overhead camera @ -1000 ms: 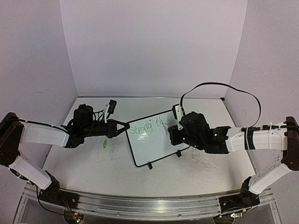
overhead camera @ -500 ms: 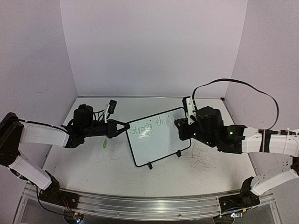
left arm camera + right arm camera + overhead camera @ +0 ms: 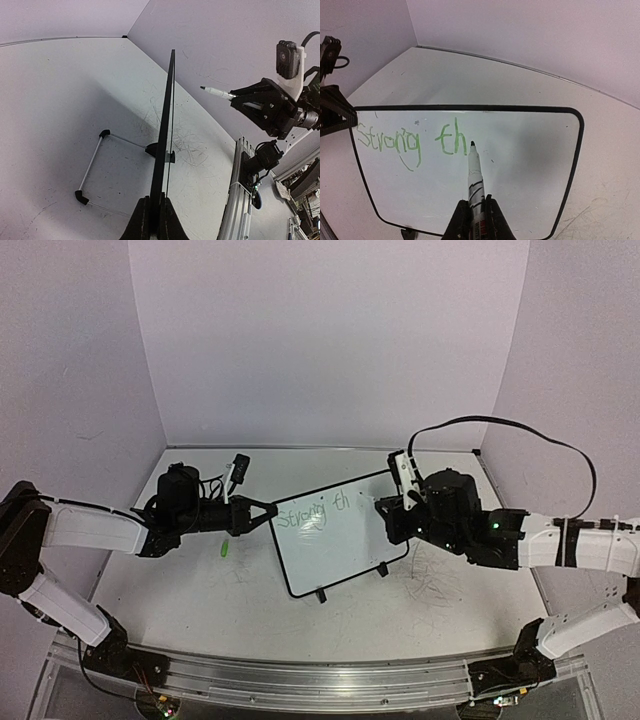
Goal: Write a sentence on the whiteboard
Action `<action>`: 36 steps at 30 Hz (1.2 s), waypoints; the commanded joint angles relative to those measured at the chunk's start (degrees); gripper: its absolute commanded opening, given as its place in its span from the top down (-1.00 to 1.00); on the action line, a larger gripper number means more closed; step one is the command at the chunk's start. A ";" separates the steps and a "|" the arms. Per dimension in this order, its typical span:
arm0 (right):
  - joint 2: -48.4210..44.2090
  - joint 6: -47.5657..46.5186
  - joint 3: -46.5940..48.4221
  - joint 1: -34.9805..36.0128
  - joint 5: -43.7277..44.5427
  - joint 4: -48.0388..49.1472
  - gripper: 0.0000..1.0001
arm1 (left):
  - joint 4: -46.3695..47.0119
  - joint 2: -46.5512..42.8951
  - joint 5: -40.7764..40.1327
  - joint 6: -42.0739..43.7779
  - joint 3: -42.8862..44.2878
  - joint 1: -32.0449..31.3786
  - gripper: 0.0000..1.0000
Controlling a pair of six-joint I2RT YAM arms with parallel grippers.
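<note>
**Board gripped at its edge, marker held just off its face**

The whiteboard (image 3: 335, 533) is standing tilted on its wire stand near the middle of the bench (image 3: 250, 610), between the two arms. The left hand (image 3: 270, 511) is clamping the board's left edge, its fingers pressed together on the thin black frame (the left wrist view is looking straight along that edge (image 3: 167, 125)). The right hand (image 3: 386, 508) is gripping a marker (image 3: 474, 172), fingers closed tight on its barrel, and is hovering by the board's upper right corner. From the side, the marker's tip (image 3: 204, 88) is sitting apart from the board's face, not touching it. The sentence (image 3: 410, 140) is showing in green along the top of the board, reading "Strong th" so far, and the tip is pointing just right of the "h". Grey scribbles (image 3: 430, 585) are marking the bench right of the board.
</note>
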 commanded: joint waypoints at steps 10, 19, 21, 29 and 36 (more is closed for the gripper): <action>1.44 -3.19 0.90 0.00 -1.03 1.77 1.00 | -2.82 0.49 -2.27 1.78 1.12 0.06 1.00; 1.36 -2.36 0.33 0.00 -1.25 2.91 1.00 | -3.48 0.44 -2.42 2.02 1.38 0.11 1.00; 1.33 -2.26 0.45 0.02 -1.15 2.91 1.00 | -3.59 0.56 -2.27 2.03 1.59 0.10 1.00; 0.58 -2.40 0.32 -0.02 -0.23 2.91 1.00 | -3.71 0.60 -2.26 2.12 2.02 0.04 1.00; 0.16 -1.76 0.39 0.03 -0.56 2.69 1.00 | -3.98 0.68 -2.56 2.21 2.26 0.04 1.00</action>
